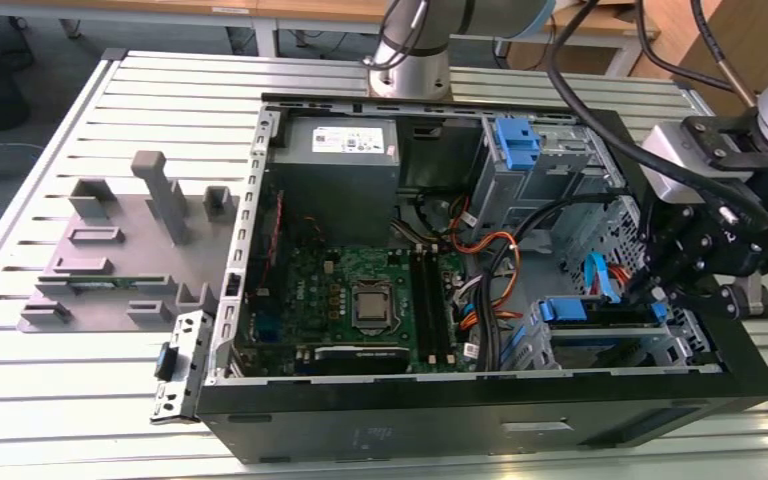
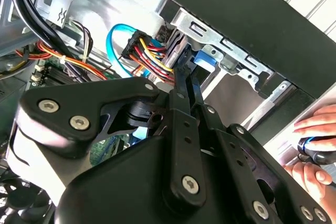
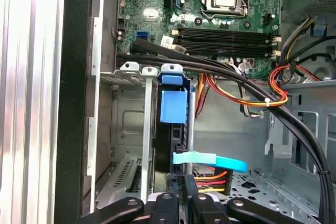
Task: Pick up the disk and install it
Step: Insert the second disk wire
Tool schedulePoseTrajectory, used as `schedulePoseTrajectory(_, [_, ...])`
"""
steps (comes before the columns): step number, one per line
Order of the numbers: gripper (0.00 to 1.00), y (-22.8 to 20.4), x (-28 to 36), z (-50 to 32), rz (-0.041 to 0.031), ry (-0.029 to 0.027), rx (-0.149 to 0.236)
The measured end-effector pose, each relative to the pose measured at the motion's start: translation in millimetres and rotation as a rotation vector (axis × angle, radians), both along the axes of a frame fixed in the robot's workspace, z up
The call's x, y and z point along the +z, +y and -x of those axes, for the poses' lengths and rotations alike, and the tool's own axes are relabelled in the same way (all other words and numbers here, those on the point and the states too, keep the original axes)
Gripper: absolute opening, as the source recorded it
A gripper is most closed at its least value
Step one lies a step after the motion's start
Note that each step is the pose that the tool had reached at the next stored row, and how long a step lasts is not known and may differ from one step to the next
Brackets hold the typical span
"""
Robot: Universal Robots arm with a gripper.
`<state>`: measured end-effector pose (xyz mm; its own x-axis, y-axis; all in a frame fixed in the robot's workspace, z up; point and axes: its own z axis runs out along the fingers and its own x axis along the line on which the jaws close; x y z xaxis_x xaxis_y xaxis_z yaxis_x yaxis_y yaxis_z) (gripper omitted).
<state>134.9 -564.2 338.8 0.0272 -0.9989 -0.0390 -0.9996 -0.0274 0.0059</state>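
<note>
Disk (image 3: pixel 173 124) stands edge-up in the case's drive cage (image 3: pixel 131 108) — gripper (image 3: pixel 181 200) jaws pinch its edge.

Disk (image 3: pixel 172 109) in blue carrier, standing on edge inside the case's metal drive cage (image 3: pixel 137 124).

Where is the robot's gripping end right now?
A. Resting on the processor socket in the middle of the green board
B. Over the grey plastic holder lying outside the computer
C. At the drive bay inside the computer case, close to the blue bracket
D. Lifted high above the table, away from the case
C. In the exterior view the gripper sits inside the computer case at the drive bay, beside the blue bracket.
</note>
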Motion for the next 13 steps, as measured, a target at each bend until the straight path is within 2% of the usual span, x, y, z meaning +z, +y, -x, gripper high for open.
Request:
schedulePoseTrajectory(5, [0.16,-0.2,-1.9,1.9,0.0002,-0.0030,0.004])
schedulePoseTrajectory(13, [0.16,-0.3,-4.5,2.1,0.0002,-0.0044,0.005])
